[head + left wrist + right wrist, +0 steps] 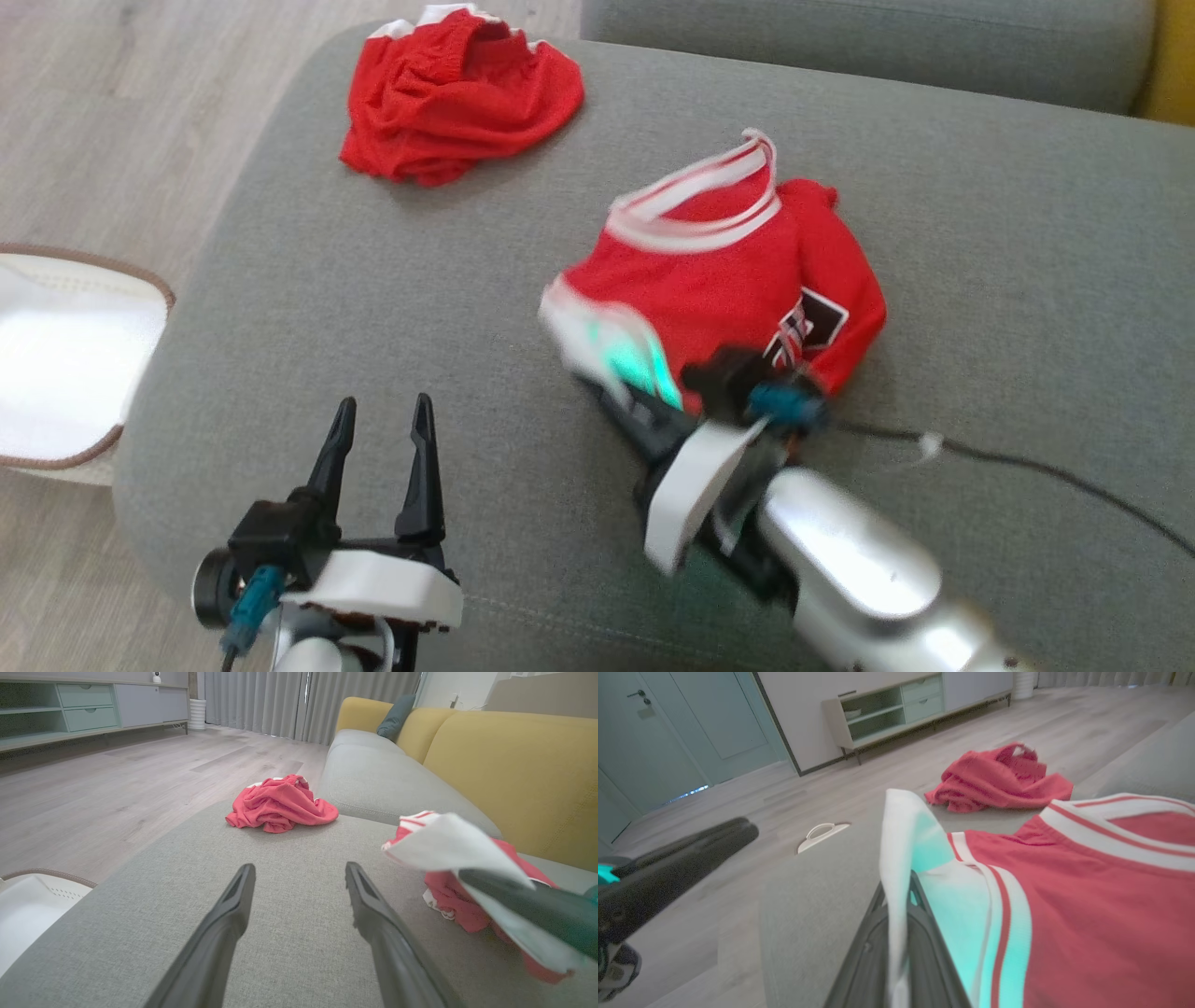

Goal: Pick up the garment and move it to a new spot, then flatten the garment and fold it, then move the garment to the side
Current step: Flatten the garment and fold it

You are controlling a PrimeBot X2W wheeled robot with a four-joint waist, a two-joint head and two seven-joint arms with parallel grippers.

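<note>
My right claw [896, 896] clamps the white-trimmed hem of the red jersey [719, 280] at centre frame on the grey sofa [373, 280]; my left claw [383, 415] hangs spread at lower left, red shorts [457, 103] bunched at upper left.

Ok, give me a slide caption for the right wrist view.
Right gripper pinching the white hem of a red jersey on the grey sofa, another red garment crumpled beyond.

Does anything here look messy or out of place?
The red jersey lies bunched, one white-trimmed edge pinched in the right gripper. Crumpled red shorts sit at the far corner of the gray cushion, and a black cable trails across it.
</note>
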